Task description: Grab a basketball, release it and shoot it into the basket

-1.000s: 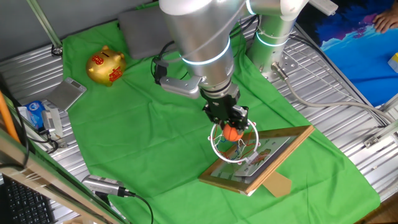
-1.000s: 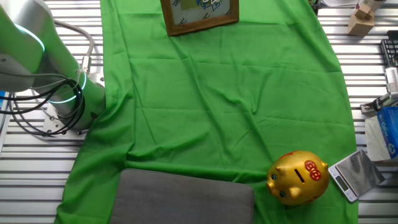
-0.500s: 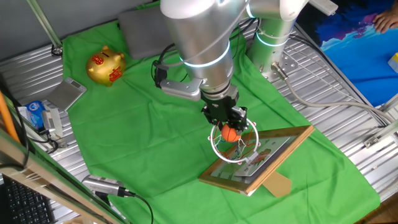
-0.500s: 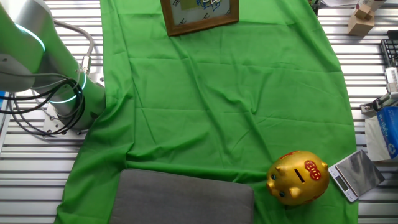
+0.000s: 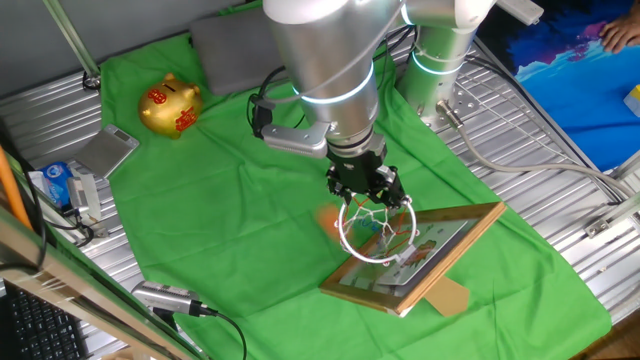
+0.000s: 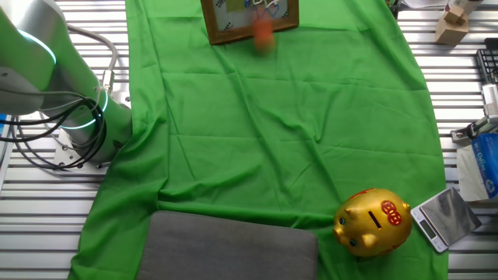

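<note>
One orange blur is all that shows of the basketball [image 5: 330,218]: a faint smear just outside the white rim of the basket [image 5: 372,232], on the side away from the backboard, low over the green cloth [image 5: 230,190]. In the other fixed view the basketball [image 6: 263,33] is a sharper orange streak at the lower edge of the wooden frame, overlapping frame and cloth. Being round, it has no long axis to speak of; the smear only says it is in motion.

From the ball outward, the rim lies just beside it toward the backboard, and the tool [image 5: 364,190] hangs above the rim, so the ball is below the tool and off to the piggy-bank side rather than straight under it. The tool holds nothing; its fingers look slightly parted, though the gap is too small to judge well.

My judgement is that the ball is free and appears to sit outside the hoop rather than within the net, so the shot may have missed. Any re-grab would mean reaching down and away from the backboard, wherever the ball settles on the worktop.
</note>
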